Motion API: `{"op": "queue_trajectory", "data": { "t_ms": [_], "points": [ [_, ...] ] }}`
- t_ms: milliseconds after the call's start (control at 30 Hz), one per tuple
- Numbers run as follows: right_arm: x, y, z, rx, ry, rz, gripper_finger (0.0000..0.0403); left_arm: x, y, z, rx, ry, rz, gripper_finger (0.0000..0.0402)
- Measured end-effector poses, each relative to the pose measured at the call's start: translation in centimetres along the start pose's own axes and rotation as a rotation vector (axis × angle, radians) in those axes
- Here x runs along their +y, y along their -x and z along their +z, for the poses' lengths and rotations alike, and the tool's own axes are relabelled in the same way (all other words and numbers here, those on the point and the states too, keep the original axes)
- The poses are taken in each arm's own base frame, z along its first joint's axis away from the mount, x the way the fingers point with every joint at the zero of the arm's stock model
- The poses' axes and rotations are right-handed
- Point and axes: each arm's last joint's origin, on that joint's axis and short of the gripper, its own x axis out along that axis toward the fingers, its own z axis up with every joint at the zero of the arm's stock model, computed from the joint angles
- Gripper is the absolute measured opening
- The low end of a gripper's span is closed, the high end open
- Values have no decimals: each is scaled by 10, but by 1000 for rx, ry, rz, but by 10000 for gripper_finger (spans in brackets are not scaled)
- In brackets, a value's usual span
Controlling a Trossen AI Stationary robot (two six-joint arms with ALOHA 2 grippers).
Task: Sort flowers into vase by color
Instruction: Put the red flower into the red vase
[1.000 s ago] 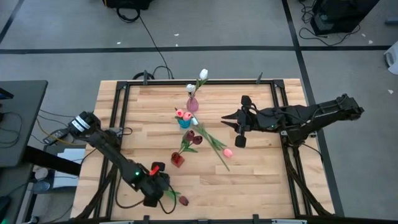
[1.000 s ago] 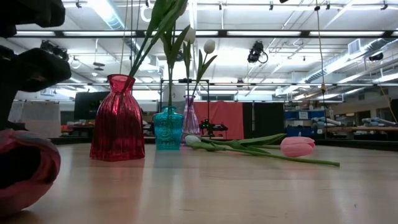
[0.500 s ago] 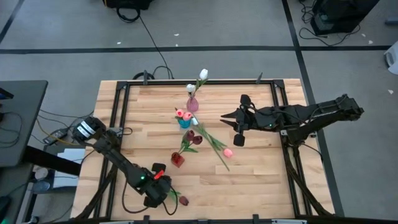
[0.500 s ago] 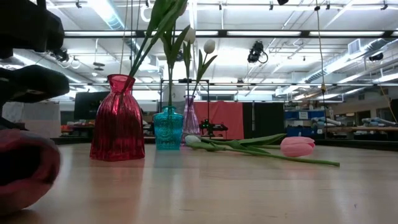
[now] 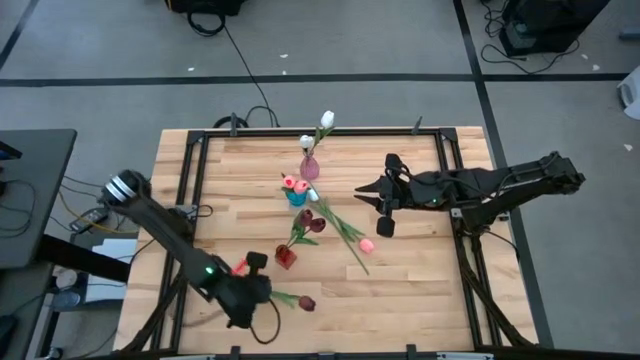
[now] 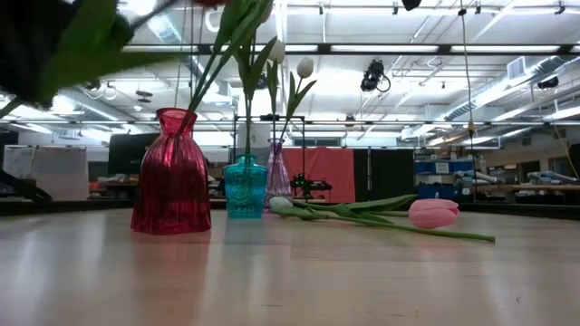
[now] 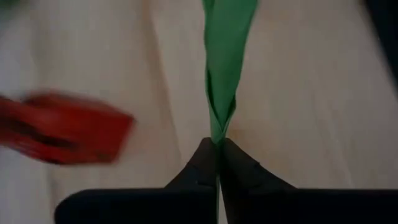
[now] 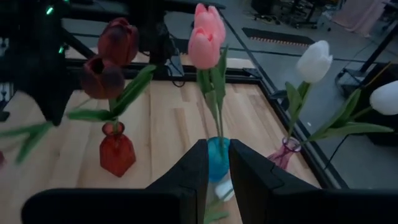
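left gripper [image 5: 262, 296] is clenching a dark red tulip [image 5: 306, 303] stem near table front, by red vase [image 5: 286, 258]. vases are partly filling; pink tulip [image 5: 367, 245] & white one are lying mid-table. right gripper [image 5: 372, 192] is waiting, fingers slightly apart.

A dark red tulip [image 5: 306, 302] on a green stem is seen at lower centre of the overhead frame, against a pale wood table [image 5: 420, 270] framed in black. Three glass vases are lined up mid-frame: red [image 5: 286, 258] with dark red blooms, teal [image 5: 297, 197] with pink ones, pale pink [image 5: 310, 168] with white. A pink tulip [image 5: 366, 245] and a white one [image 5: 312, 196] are shown lying green-stemmed at centre.
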Motion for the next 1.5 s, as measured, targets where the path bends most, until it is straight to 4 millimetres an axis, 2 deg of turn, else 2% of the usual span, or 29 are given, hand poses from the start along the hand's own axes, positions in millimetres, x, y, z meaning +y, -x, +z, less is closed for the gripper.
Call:
{"op": "queue_trajectory", "data": {
  "t_ms": [233,400,500,667,900,1067,1267,1500],
  "points": [
    [-1,-6,-13,24,10,-47,76,33,46,-16,-400,55,108,6],
    [-3,-9,-16,29,5,-60,76,51,70,-24,-743,108,179,11],
    [-2,-9,-17,27,4,-59,76,56,76,-28,-928,108,198,12],
    [-1,-10,-16,22,1,-12,76,63,72,-39,-1129,136,240,13],
    [-1,-10,-16,23,15,9,76,70,73,-40,-1226,131,282,14],
    [-4,-11,-15,15,10,-3,76,75,71,-38,-1223,113,311,14],
    [-4,-11,-13,-4,0,25,76,79,55,-33,-1212,153,277,14],
    [-4,-11,-15,8,13,27,76,73,38,-34,-1131,105,284,14]
  ]
}}
